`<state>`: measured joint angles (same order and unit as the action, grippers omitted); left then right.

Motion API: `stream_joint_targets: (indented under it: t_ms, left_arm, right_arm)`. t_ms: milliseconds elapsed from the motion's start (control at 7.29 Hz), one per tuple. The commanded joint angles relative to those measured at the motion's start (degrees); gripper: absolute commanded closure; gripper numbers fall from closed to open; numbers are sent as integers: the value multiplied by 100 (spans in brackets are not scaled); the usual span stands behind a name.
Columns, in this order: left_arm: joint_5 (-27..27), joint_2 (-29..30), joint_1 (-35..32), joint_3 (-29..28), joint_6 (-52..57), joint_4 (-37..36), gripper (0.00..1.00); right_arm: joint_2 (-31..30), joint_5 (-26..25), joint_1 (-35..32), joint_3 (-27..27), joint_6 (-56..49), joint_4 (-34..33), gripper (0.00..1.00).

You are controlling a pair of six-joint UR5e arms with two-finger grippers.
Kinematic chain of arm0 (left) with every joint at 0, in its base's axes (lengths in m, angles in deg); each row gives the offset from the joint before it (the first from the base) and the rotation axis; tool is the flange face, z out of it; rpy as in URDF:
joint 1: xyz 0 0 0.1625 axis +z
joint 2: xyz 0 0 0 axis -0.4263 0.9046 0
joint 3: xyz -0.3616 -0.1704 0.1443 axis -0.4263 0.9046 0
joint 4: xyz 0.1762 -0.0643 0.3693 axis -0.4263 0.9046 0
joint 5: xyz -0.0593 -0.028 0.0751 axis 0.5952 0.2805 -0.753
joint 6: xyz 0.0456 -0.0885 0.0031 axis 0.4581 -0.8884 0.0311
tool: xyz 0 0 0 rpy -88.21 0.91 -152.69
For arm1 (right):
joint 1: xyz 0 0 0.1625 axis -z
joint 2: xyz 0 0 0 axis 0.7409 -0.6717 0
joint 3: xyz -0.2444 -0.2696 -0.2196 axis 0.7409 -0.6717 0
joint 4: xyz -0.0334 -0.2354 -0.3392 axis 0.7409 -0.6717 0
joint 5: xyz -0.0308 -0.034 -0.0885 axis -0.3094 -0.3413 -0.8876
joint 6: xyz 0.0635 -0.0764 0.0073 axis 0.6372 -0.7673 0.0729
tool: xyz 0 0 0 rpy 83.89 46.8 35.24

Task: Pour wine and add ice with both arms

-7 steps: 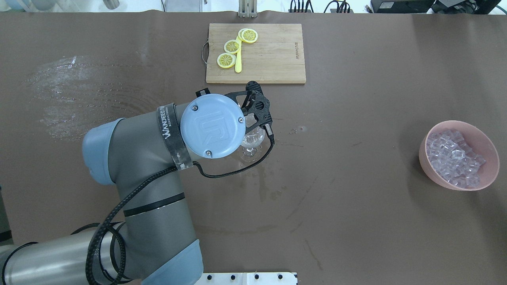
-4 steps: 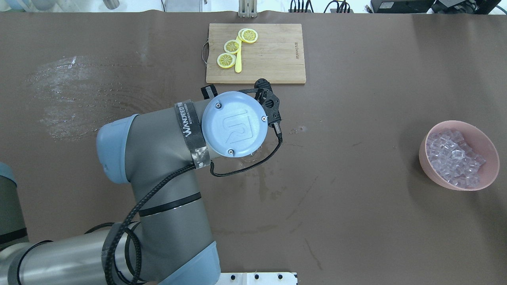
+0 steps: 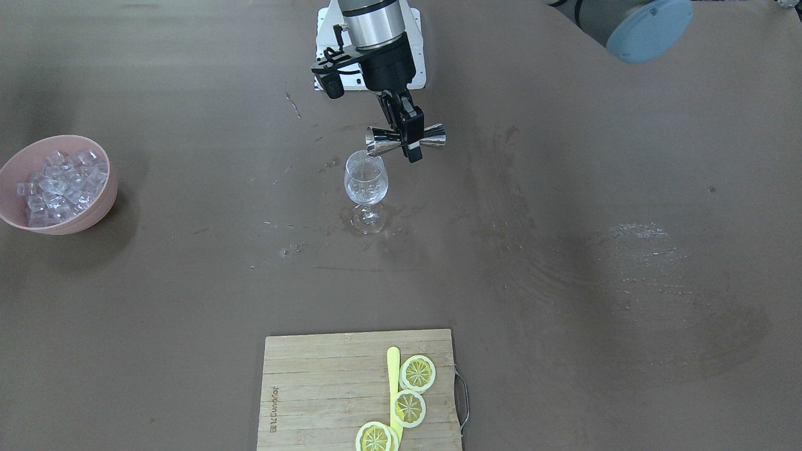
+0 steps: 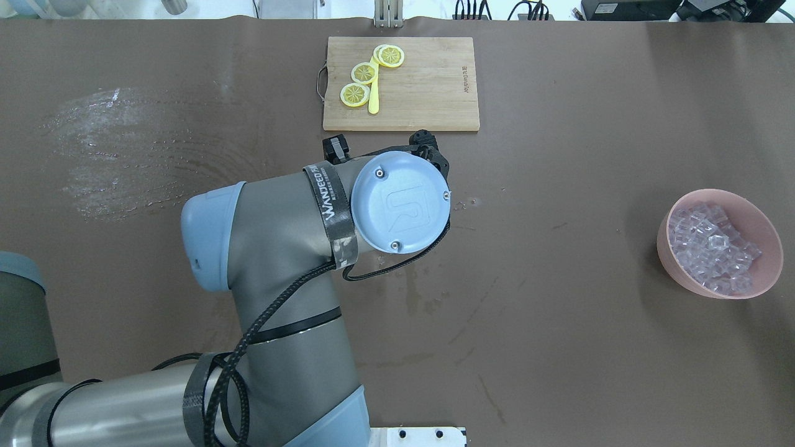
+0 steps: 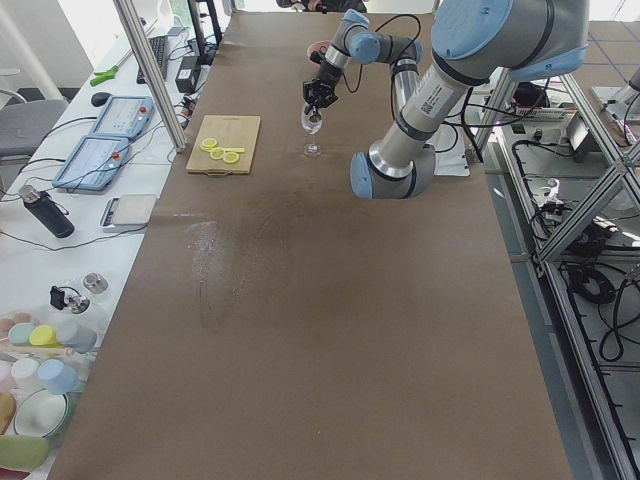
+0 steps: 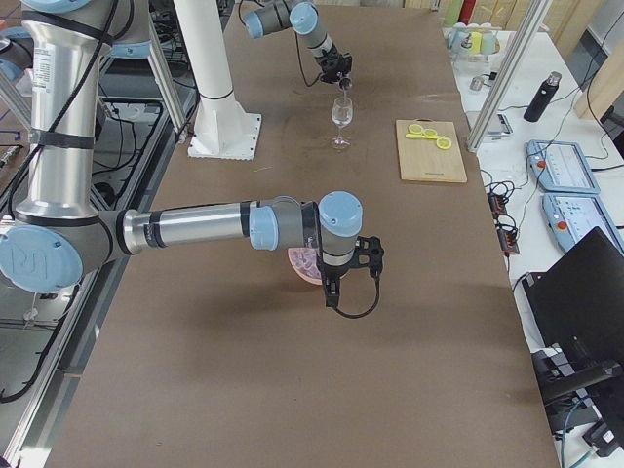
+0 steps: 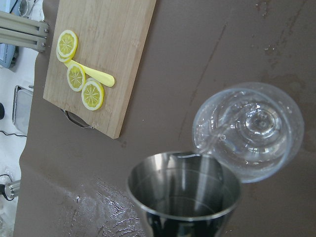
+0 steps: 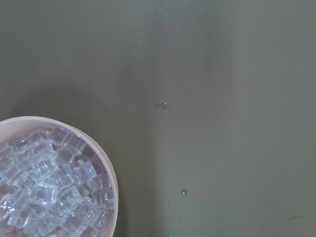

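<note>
Steel jigger (image 3: 380, 141) horizontal, mouth over glass (image 3: 366, 185)

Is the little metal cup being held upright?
No, the metal cup lies sideways in the left gripper, its mouth tipped over the glass with liquid streaming in.
</note>
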<state>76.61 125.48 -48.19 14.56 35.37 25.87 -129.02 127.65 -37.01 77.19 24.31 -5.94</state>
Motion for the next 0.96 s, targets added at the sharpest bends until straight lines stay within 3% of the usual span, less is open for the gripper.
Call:
stream_joint_targets:
  t_ms: [0, 823]
  left_arm:
    - [-77, 302, 28, -223, 0, -364, 100]
    - [-305, 471, 99, -374, 0, -787, 100]
  right_arm:
    - [0, 0, 0, -5, 0, 0, 0]
    - [0, 9, 0, 4, 0, 0, 0]
